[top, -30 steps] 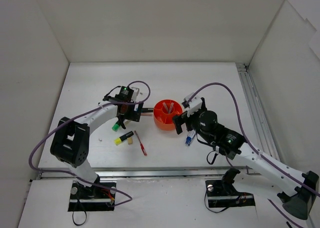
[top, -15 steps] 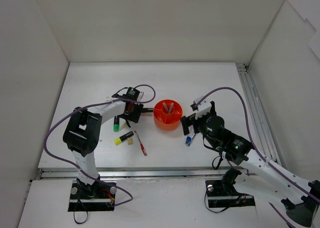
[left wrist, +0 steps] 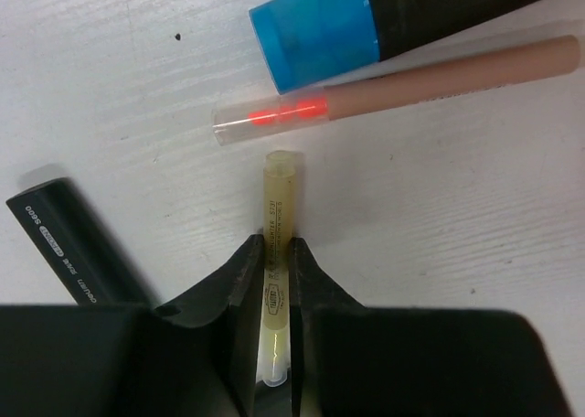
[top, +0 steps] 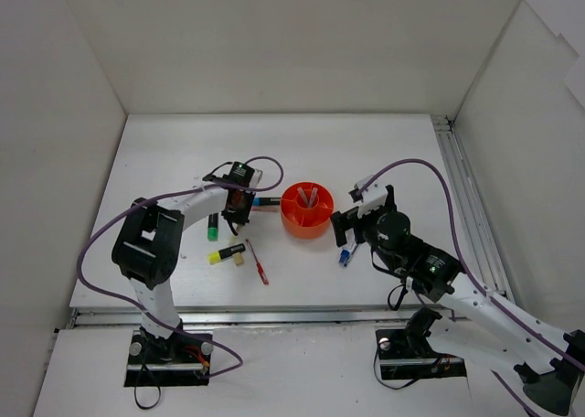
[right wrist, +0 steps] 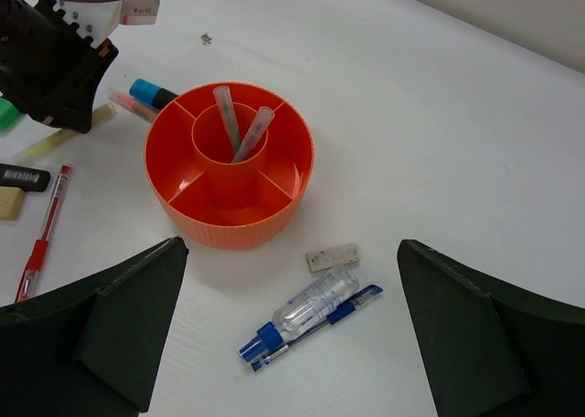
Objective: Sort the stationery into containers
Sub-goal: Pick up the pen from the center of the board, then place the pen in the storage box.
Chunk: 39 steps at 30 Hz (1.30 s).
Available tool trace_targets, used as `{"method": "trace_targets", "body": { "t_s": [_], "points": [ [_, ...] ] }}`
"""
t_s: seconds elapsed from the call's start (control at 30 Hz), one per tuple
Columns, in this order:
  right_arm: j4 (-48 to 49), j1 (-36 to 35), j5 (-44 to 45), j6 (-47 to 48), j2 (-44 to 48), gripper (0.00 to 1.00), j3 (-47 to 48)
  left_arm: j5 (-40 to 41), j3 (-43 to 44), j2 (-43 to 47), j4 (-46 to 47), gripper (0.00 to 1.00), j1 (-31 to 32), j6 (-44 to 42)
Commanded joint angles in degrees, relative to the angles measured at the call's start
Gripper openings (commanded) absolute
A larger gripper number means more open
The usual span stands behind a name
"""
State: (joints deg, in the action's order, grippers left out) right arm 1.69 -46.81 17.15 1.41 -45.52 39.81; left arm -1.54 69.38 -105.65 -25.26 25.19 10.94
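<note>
From above, the left pincer point(top: 239, 207) is low on the desk point(top: 366, 152), just left of the orange tub point(top: 306, 232), among the scattered stationery. The right pincer point(top: 345, 227) hangs on the other side of the tub, near the blue-white marker point(top: 345, 255).

In the left wrist view, the left pincer is closed on a pale yellow pen point(left wrist: 279, 197) that lies on the desk. The jaws grip it around its middle. The pink pen point(left wrist: 411, 88) and the blue-capped highlighter point(left wrist: 315, 19) lie across, just beyond its tip. I think the lift should go straight up, not forward, so these 2 are not pushed. Though the grip is around the middle, the pen may droop, so a slow carry seems better.

In the right wrist view, the right pincer is wide open and holds nothing. The central ring of the tub holds 2 thin pens point(right wrist: 226, 115), both leaning. The outer compartments that I can see look empty. The yellow pen probably belongs in the ring too.
</note>
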Motion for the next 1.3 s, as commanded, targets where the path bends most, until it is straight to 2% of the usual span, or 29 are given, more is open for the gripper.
{"method": "trace_targets", "body": {
  "t_s": [0.0,0.17,0.3,0.4,0.5,0.63,0.8,0.93,1.0,1.17,1.27],
  "points": [
    [2.18,0.49,0.61,-0.88,0.25,0.98,0.53,-0.83,0.31,5.36,0.56,0.00,0.56,0.75],
    [2.00,0.31,-3.51,-1.15,0.08,0.98,0.62,0.57,2.07,9.66,0.12,0.00,0.56,2.33],
    [3.49,0.40,-9.31,-0.45,-0.97,0.98,0.62,1.28,7.15,12.65,-4.00,0.00,0.56,7.15],
    [6.82,-1.52,-13.88,5.33,-2.56,0.98,-0.52,2.34,11.71,14.59,-9.27,0.00,0.04,14.61],
    [12.36,-4.68,-15.21,17.09,-3.26,0.98,-2.98,-4.94,15.41,15.99,-14.37,0.00,-1.45,21.04],
    [18.60,-7.59,-18.54,25.82,-5.01,0.98,-2.73,-10.93,18.77,16.44,-20.17,0.00,-1.99,25.53],
    [23.43,-11.72,-15.84,35.30,-13.52,0.98,0.27,-17.26,16.84,18.19,-18.96,0.00,-0.76,27.29],
    [38.34,-16.20,-7.85,47.08,-20.65,0.98,-2.63,-22.36,17.88,17.94,-19.39,0.00,0.38,27.56],
    [41.10,-17.70,-4.59,52.43,-23.72,0.98,-2.46,-22.98,19.81,17.32,-21.49,0.00,1.69,26.77],
    [45.32,-18.32,-13.44,54.05,-25.76,0.98,-1.58,-24.56,21.75,16.35,-22.99,0.00,2.32,25.89],
    [48.05,-19.19,-13.73,56.68,-28.74,0.98,-1.14,-25.88,22.11,15.74,-24.49,0.00,2.32,25.01]
  ]
}}
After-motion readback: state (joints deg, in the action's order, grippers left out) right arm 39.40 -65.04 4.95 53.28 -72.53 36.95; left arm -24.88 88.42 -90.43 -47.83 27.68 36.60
